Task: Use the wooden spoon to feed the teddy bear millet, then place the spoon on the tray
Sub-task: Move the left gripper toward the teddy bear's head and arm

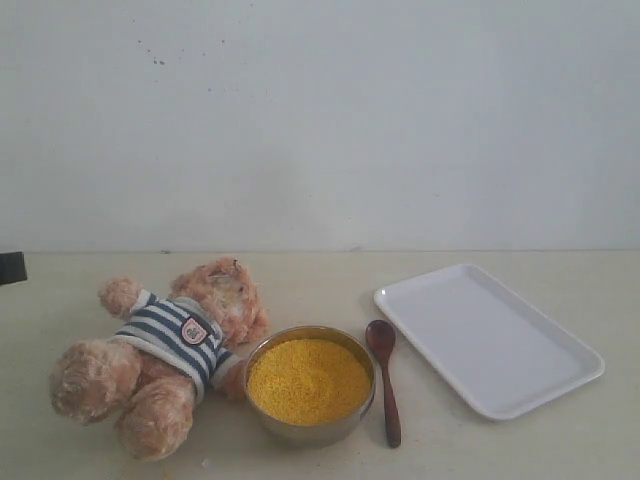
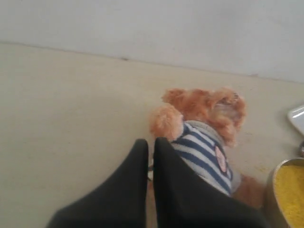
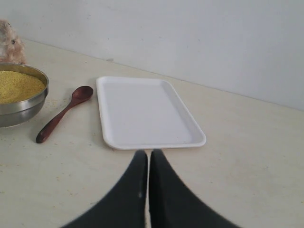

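The teddy bear [image 1: 170, 350] lies on its back at the left of the table, in its striped shirt, and shows in the left wrist view as well [image 2: 204, 137]. Beside it stands the steel bowl of yellow millet [image 1: 309, 380]. The wooden spoon [image 1: 385, 385] lies on the table between the bowl and the white tray [image 1: 490, 335]. Only the tip of my left gripper shows in the exterior view. My left gripper [image 2: 151, 141] is shut and empty, high over the table to the left of the bear. My right gripper [image 3: 148, 153] is shut and empty, high over the table and well short of the tray, with the spoon [image 3: 64, 113] off to one side.
The table is pale beige with a plain white wall behind it. The dark tip of my left gripper sticks in at the left edge of the exterior view. The bowl rim [image 2: 270, 190] shows near the bear in the left wrist view.
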Robot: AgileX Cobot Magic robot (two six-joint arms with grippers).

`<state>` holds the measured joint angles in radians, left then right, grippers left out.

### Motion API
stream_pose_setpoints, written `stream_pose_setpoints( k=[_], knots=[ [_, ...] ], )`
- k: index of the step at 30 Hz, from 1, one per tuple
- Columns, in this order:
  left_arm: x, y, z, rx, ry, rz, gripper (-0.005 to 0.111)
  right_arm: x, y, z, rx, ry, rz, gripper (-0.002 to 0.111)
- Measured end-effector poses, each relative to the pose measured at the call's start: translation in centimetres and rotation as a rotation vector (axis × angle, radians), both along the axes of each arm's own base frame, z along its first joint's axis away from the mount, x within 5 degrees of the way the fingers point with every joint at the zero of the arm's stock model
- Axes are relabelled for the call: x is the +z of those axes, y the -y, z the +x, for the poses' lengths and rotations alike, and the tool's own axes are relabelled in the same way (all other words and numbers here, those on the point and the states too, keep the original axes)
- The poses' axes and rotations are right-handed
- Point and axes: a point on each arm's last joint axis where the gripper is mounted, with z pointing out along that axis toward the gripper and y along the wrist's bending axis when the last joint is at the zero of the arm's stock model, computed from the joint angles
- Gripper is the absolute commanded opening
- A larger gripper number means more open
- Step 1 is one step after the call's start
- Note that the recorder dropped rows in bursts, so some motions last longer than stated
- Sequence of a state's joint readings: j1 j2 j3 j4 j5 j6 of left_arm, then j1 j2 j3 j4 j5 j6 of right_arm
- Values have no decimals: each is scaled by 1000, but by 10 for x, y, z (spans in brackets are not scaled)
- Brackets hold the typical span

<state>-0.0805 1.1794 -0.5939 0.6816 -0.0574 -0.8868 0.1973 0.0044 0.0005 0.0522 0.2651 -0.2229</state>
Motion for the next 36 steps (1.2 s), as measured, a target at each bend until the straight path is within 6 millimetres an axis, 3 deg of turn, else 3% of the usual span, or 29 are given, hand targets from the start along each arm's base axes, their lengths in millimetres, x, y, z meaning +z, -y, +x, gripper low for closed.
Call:
stream_pose_setpoints(
  k=[3, 8, 16, 21, 27, 32, 36],
  knots=[
    [-9, 0, 22, 17, -68, 18, 4, 0, 0, 0, 0, 0, 0, 1],
    [-26, 3, 31, 22, -120, -35, 4, 0, 0, 0, 0, 0, 0, 1],
    [-17, 21, 37, -50, -21, -377, 4, 0, 0, 0, 0, 0, 0, 1],
    [-11, 29, 39, -214, -15, -222, 4, 0, 0, 0, 0, 0, 0, 1],
    [-15, 12, 46, -99, -80, -63, 4, 0, 0, 0, 0, 0, 0, 1],
    [-16, 8, 71, -152, -107, -182, 4, 0, 0, 0, 0, 0, 0, 1],
    [-38, 10, 99, -303, -284, -388, 4, 0, 0, 0, 0, 0, 2, 1]
  ],
)
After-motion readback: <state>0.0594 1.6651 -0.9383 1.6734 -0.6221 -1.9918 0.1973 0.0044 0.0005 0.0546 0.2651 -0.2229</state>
